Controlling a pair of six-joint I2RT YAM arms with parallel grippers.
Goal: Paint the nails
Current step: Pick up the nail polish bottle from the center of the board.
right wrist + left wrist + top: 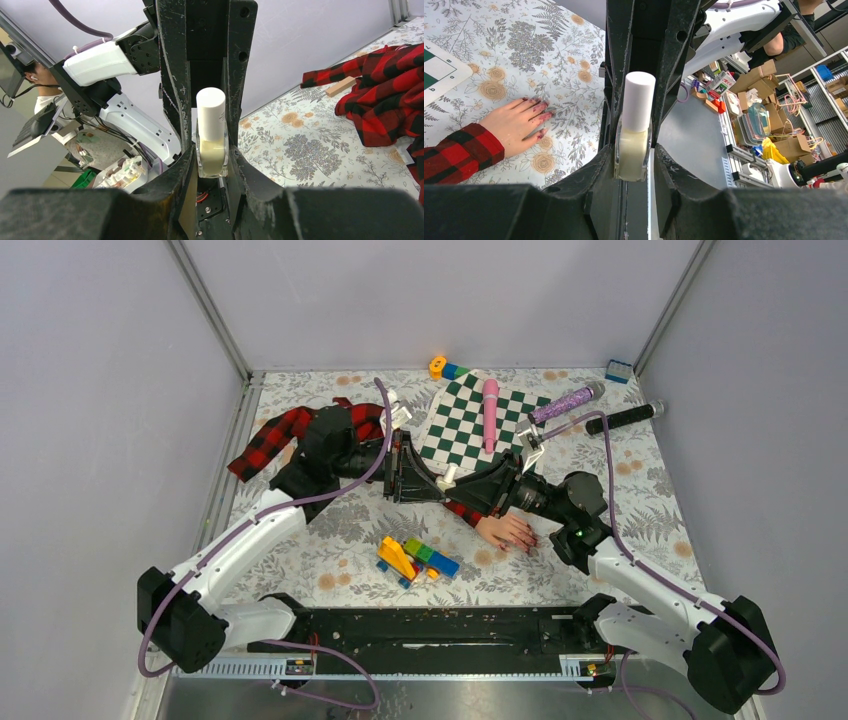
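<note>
A pale pink mannequin hand lies flat on the flowered cloth, in a red-black plaid sleeve. The nails are smeared dark red. Left of the hand, both arms meet tip to tip above the cloth. Between them stands a small pale bottle with a white cap. My left gripper is shut on its glass body from one side. From the opposite side, my right gripper is shut on it too.
A green-white checkerboard at the back carries a pink stick. A purple glitter tube and a black cylinder lie to its right. Toy bricks sit at the front; plaid cloth lies bunched at the left.
</note>
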